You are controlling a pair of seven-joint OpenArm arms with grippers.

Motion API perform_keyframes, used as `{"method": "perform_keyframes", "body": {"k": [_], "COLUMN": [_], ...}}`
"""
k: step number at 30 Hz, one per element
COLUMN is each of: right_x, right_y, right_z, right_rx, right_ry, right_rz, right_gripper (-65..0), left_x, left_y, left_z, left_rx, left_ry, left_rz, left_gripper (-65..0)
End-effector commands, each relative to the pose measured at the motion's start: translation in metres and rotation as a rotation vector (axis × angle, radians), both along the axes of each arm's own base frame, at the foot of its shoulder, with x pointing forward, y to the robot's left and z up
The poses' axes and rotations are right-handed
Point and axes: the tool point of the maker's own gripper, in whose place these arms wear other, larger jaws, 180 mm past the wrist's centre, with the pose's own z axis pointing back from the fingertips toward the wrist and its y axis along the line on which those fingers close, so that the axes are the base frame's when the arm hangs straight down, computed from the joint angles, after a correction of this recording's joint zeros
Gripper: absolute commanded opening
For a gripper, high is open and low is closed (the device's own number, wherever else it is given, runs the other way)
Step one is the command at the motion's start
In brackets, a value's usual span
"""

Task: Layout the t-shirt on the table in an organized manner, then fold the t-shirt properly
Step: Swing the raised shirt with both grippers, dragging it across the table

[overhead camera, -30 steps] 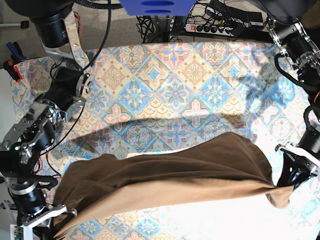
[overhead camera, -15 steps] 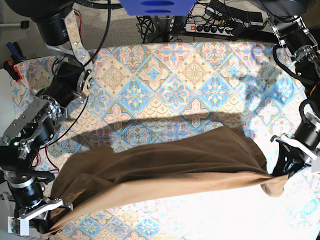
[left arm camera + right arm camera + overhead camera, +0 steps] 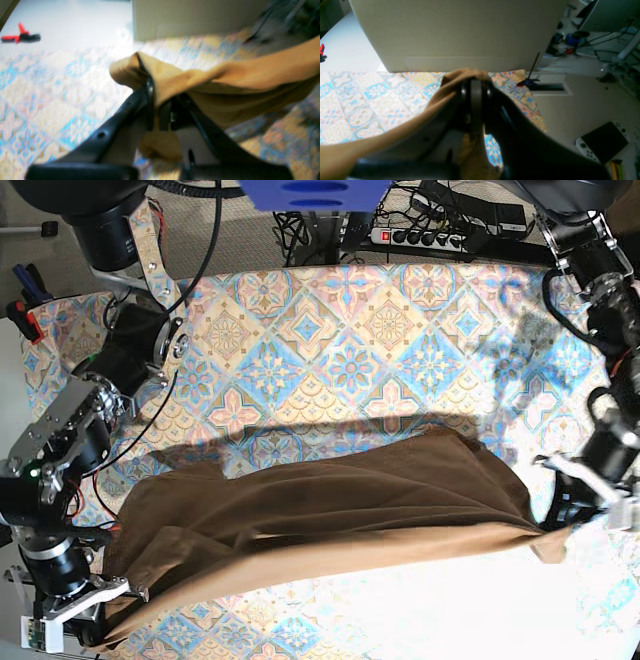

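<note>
With both the left end effector and right end effector clamped on t-shirt corners, keep tension even while lowering onto the worktop.

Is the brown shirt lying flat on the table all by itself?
No, the shirt is stretched between the two arms, with the left gripper and the right gripper each pinching an end.

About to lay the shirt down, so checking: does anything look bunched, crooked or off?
The t-shirt is not flat: it hangs stretched between the left pincer and right pincer, folded over itself lengthwise, with a wad of cloth bunched at each grip. It is held up in the air over the table. No damage visible.
</note>
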Motion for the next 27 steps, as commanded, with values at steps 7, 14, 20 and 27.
{"method": "perform_keyframes", "body": {"k": [7, 14, 20, 27], "right_x": [0.033, 0.029, -0.005, -0.009], "right_y": [-0.002, -0.001, 0.002, 0.006], "right_z": [-0.006, 0.012, 0.017, 0.005], "right_rx": [0.056, 0.046, -0.011, -0.014], "right_ry": [-0.02, -0.1, -0.111, -0.098], "right_rz": [0.03, 0.029, 0.005, 0.014], "right_gripper": [-65.0, -65.0, -65.0, -65.0], "left_x": [0.028, 0.03, 0.005, -0.015], "left_y": [0.005, -0.002, -0.015, -0.005], "left_z": [-0.003, 0.001, 0.006, 0.02], "left_rx": [0.025, 0.051, 0.07, -0.053], "left_ry": [-0.01, -0.023, -0.056, -0.098], "left_rz": [0.053, 0.04, 0.01, -0.035], "left_gripper": [-65.0, -65.0, -65.0, -65.0]}}
